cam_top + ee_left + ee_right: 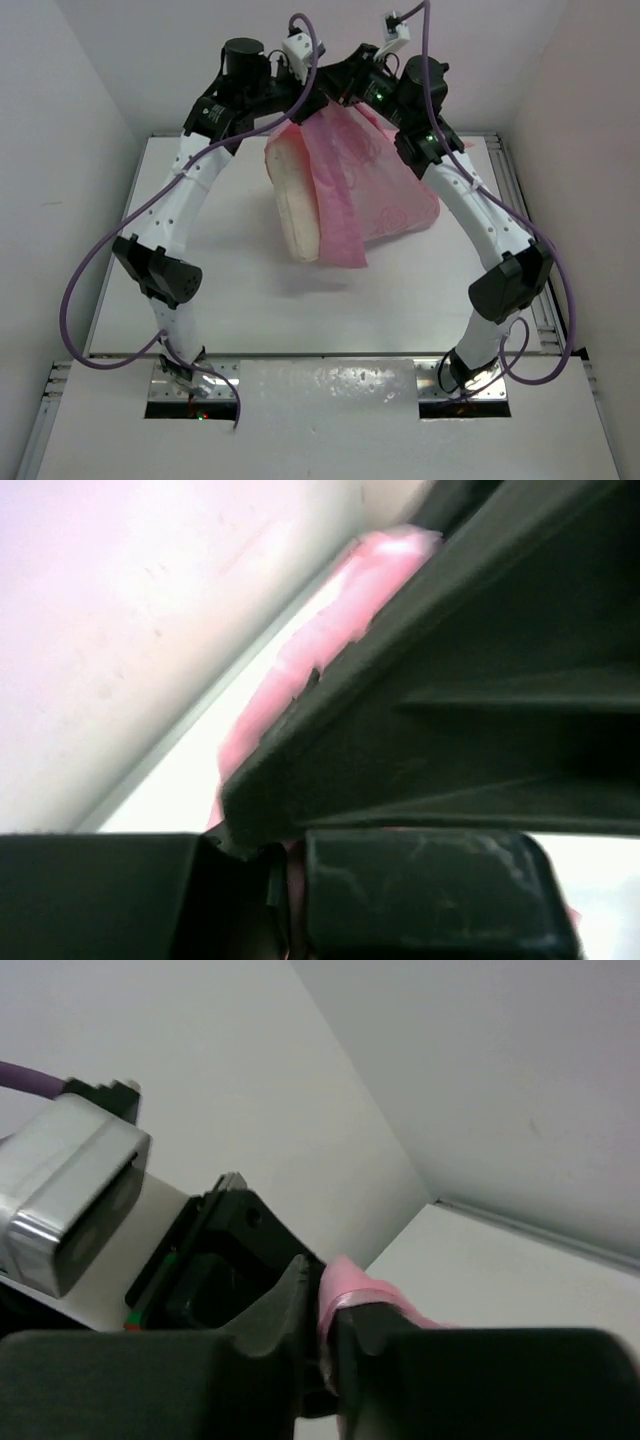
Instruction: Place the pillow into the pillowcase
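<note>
The pink satin pillowcase [365, 180] hangs above the far middle of the table, held up at its top edge by my left gripper. The cream-white pillow [293, 195] hangs inside it, its left side and lower corner sticking out. My left gripper [300, 98] is shut on the pillowcase's top edge; pink fabric [300, 670] shows beside its fingers. My right gripper [352, 92] is starting to open on the same edge close by, with pink cloth [345, 1295] still between its fingers. The two grippers almost touch.
The white table [250, 300] lies below the hanging pillow. White enclosure walls stand at the back and sides. A metal rail [520, 200] runs along the table's right edge. Purple cables loop from both arms.
</note>
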